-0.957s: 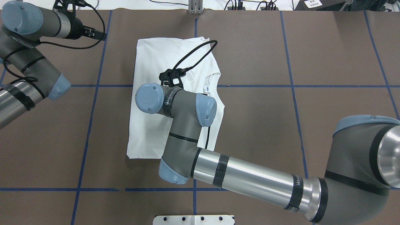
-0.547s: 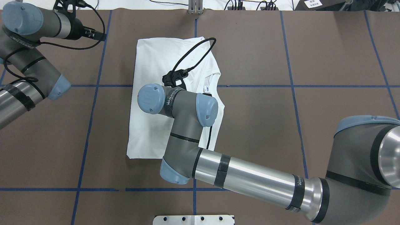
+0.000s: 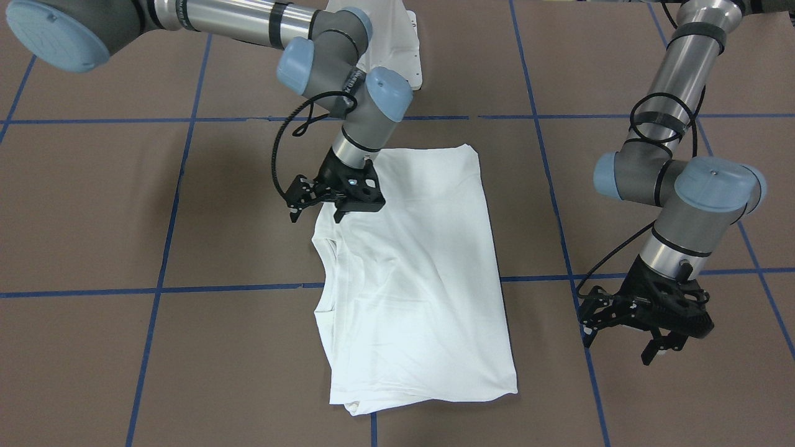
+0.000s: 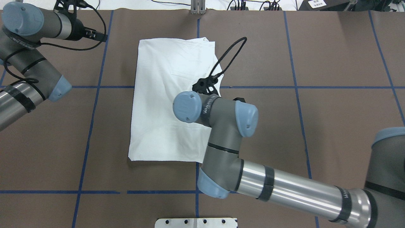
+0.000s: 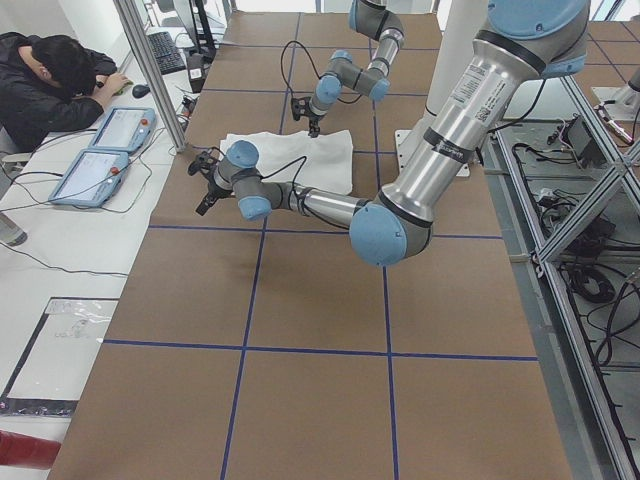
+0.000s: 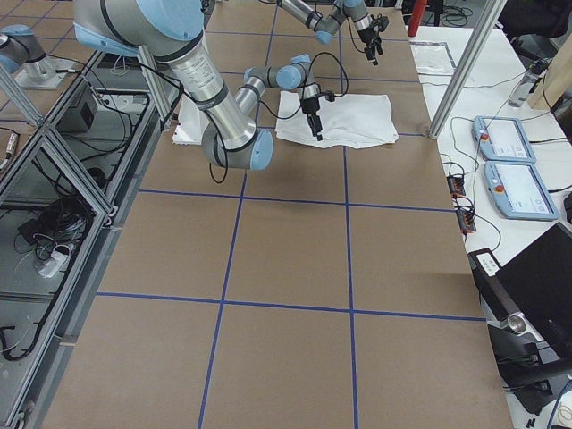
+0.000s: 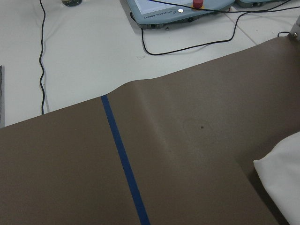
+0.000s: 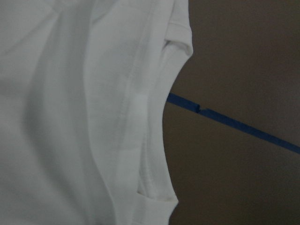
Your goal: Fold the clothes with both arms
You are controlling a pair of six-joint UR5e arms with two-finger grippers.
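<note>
The white shirt (image 3: 422, 267) lies folded into a long rectangle on the brown table, also seen in the overhead view (image 4: 164, 95). Its ribbed collar (image 8: 159, 117) sits at the edge nearest my right arm. My right gripper (image 3: 317, 216) hovers open and empty just above that collar edge; in the overhead view (image 4: 205, 85) its wrist hides the collar. My left gripper (image 3: 618, 347) is open and empty, low over bare table off the shirt's far corner. The left wrist view shows only one corner of the shirt (image 7: 281, 183). Printed text shows on a control tablet and on the arms.
Blue tape lines (image 4: 95, 87) divide the brown table cover. A white pedestal base (image 4: 196, 222) stands at the robot's side. Beyond the table's far edge are control tablets (image 5: 100, 150), cables, a metal post and a seated person (image 5: 50, 70).
My right arm has swung from over the middle of the shirt to its collar-side edge. The shirt and the left arm have not moved.
</note>
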